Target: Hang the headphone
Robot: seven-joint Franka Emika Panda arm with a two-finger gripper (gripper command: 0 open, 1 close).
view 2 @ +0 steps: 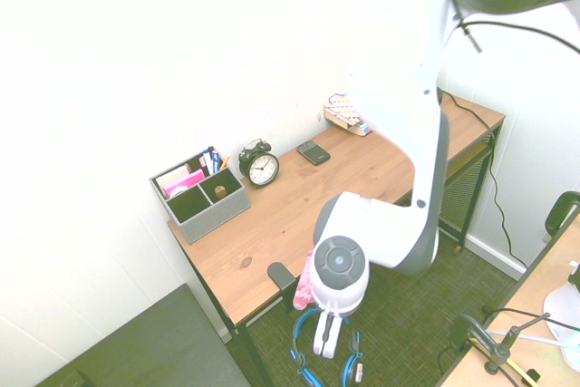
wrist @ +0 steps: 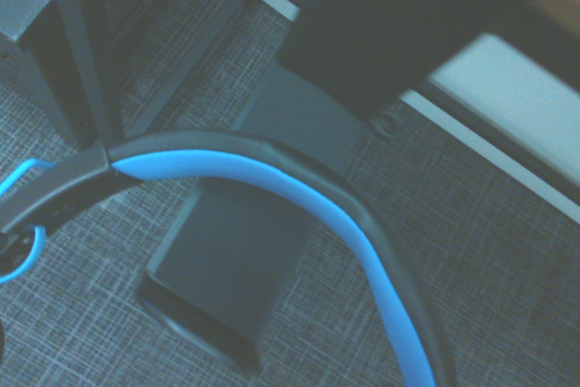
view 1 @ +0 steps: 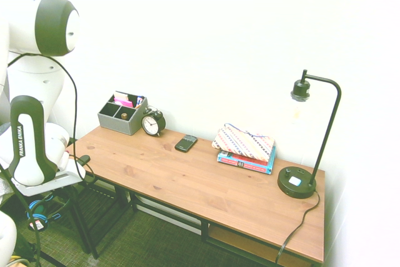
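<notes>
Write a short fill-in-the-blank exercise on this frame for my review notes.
1. The headphone has a ____ headband.
2. The alarm clock stands on the desk right beside the grey ____.
3. The patterned pouch lies on top of the ____.
4. The gripper hangs below the desk's edge, its jaws at the headphone's ____.

Missing words: blue; organizer; books; headband
</notes>
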